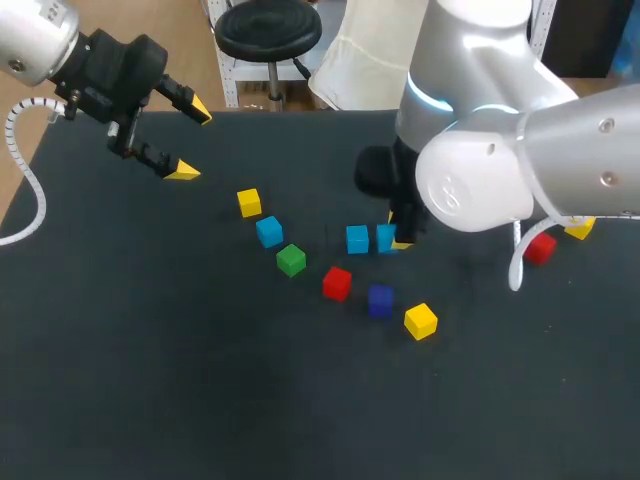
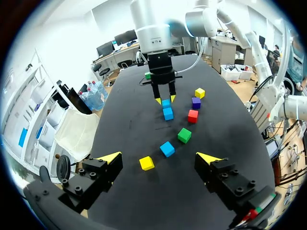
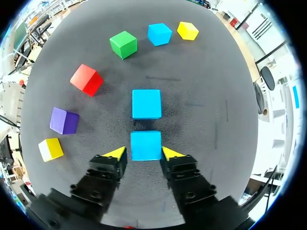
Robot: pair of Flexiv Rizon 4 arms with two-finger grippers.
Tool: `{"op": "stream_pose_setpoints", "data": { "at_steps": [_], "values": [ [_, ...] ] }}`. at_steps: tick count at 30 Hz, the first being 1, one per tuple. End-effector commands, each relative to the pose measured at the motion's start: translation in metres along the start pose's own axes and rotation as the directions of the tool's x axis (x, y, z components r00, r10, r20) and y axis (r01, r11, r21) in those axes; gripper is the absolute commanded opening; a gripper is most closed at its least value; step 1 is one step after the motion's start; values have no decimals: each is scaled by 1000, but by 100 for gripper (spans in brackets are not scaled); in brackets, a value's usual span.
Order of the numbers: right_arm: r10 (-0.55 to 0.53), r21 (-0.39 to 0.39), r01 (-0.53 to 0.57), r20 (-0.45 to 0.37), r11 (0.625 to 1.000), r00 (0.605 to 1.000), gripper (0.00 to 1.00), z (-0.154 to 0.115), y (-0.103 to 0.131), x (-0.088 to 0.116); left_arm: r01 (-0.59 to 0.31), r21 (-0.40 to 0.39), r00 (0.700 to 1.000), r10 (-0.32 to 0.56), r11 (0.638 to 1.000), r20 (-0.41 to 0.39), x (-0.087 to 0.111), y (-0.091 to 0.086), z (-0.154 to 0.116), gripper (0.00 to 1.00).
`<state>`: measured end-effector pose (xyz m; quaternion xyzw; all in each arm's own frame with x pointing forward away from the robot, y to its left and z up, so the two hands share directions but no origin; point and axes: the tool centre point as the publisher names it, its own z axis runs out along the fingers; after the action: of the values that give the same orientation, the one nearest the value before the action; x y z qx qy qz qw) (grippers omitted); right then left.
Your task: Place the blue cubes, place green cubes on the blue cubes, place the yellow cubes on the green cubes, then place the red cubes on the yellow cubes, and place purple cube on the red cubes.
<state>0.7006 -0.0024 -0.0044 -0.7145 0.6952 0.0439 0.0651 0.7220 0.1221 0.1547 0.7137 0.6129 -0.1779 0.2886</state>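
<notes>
Three blue cubes are lying on the black table (image 1: 200, 380), and two of them are forming the start of the base near the middle. The right gripper (image 3: 144, 152) is standing low over the table, straddling the nearest blue cube (image 3: 146, 145), which looks to be resting on the surface. Can't tell whether the cube is being squeezed or is only sitting loose there; the fit is close either way. The second blue cube (image 3: 147, 103) is sitting just ahead of it, w/ a thin strip of table showing between them.

The left gripper (image 1: 192, 141) is hanging over the far left of the table, fingers spread wide and holding nothing, well apart from every cube.

Main risk, imo: w/ so little clearance, any sideways drift as the right arm is lifting would drag or twist the nearest blue cube, maybe bumping it into its neighbour. A skewed base would be making every later layer shakier.

The third blue cube (image 1: 268, 231) is waiting off to the left, just beside a green cube (image 1: 291, 260) and near a yellow cube (image 1: 249, 203). A grab there could be knocking those two. The red cube (image 1: 337, 283) and purple cube (image 1: 380, 300) are lying close to the base, so a low pass could be clipping them.
</notes>
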Motion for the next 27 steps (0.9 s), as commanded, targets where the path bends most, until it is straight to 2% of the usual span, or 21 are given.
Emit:
{"op": "stream_pose_setpoints", "data": {
  "at_steps": [1,3,4,19,27],
  "values": [
    [2,-5,-2,2,1000,1000,69,0,-1,0,-3,-2,1000,3,1000,1,1,-1,0,100],
    [2,-6,-2,2,1000,1000,87,0,-1,0,-3,-2,1000,3,1000,1,1,-1,0,100],
    [3,-6,-3,2,1000,1000,100,0,-1,0,-3,-2,1000,3,1000,1,1,-1,0,100],
    [13,-5,-13,12,1000,1000,100,-7,-3,8,-3,-2,1000,3,1000,1,1,-1,0,100],
    [6,-8,-6,16,1000,1000,100,-4,-6,3,-3,-2,1000,3,1000,1,1,-1,0,100]
  ]
}}
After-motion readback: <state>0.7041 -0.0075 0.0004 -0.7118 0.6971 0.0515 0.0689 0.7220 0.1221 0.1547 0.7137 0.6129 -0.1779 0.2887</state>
